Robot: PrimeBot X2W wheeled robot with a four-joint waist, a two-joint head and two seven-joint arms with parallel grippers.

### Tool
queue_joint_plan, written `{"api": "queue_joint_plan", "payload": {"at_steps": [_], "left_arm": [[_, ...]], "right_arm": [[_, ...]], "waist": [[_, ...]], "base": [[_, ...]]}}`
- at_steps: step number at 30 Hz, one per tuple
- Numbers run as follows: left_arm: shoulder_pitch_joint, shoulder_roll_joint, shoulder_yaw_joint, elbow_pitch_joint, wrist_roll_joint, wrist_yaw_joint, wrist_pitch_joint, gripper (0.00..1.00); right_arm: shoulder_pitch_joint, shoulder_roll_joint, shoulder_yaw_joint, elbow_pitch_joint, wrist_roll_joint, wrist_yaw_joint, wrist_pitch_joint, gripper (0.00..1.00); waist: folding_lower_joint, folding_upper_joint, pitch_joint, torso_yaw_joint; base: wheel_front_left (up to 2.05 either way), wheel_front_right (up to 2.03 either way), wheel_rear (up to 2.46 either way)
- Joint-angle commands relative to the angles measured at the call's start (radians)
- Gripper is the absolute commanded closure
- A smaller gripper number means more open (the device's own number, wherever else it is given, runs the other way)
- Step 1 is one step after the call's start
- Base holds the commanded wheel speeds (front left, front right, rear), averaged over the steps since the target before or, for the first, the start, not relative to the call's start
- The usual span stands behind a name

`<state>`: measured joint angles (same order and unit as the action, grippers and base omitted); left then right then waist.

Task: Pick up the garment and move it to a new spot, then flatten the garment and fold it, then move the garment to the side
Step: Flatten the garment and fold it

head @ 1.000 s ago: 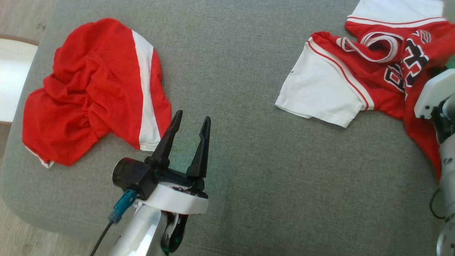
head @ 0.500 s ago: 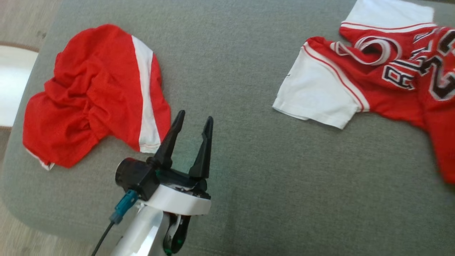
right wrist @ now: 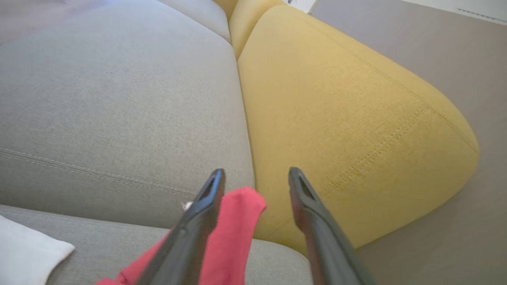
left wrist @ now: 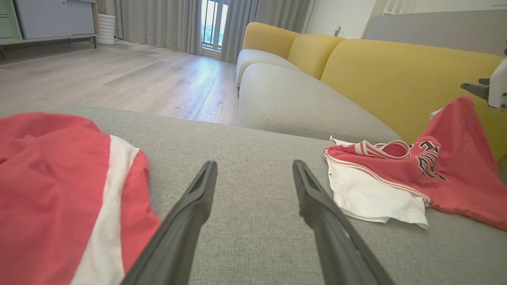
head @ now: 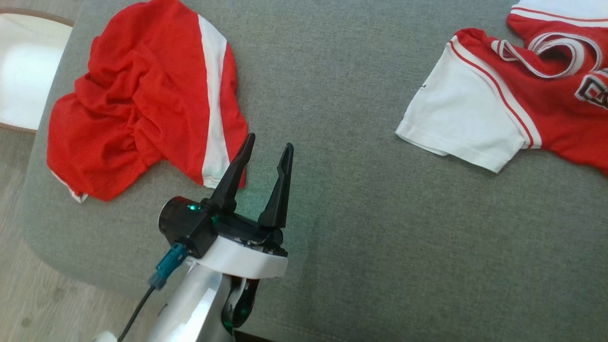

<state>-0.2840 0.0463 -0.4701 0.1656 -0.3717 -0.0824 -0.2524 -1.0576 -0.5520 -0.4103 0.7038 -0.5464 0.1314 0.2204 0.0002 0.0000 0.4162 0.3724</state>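
Observation:
The garment, a red and white jersey (head: 522, 95) with black lettering, lies on the grey sofa seat at the right. In the left wrist view one red corner of the jersey (left wrist: 455, 158) stands raised toward my right arm's white housing (left wrist: 498, 85). My right gripper (right wrist: 256, 171) is open, its fingers apart, and a red flap of the jersey (right wrist: 233, 233) hangs between them against the left finger. My left gripper (head: 269, 140) is open and empty. It hovers over bare cushion, just right of the red shorts (head: 142, 99).
The red shorts with a white stripe (left wrist: 51, 190) lie crumpled on the seat's left end. A yellow backrest (right wrist: 336, 118) rises behind the grey seat (head: 342, 199). Wooden floor (head: 28, 294) and a white, brown-rimmed round thing (head: 23, 71) lie beyond the left edge.
The head camera has shifted, so the whole picture slid. My right arm left the head view, the jersey was drawn out flatter, and the right gripper's fingers have parted. The left gripper has stayed put.

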Motion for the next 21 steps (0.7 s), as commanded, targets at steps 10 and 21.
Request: {"api": "queue_joint_plan", "payload": {"at_steps": [10, 21], "left_arm": [[-0.019, 0.004, 0.064, -0.02, 0.008, 0.004, -0.009, 0.0], [0.051, 0.004, 0.165, -0.033, 0.036, 0.007, -0.009, 0.0]], "right_arm": [[0.026, 0.137, -0.042, 0.025, 0.029, -0.001, -0.159, 0.0], [0.244, 0.399, 0.055, 0.015, 0.252, -0.001, -0.397, 0.0]], "waist": [[-0.0002, 0.0, -0.074, -0.076], [-0.0002, 0.0, -0.248, -0.235]], "base": [[0.0, 0.0, 0.0], [0.0, 0.0, 0.0]]}}
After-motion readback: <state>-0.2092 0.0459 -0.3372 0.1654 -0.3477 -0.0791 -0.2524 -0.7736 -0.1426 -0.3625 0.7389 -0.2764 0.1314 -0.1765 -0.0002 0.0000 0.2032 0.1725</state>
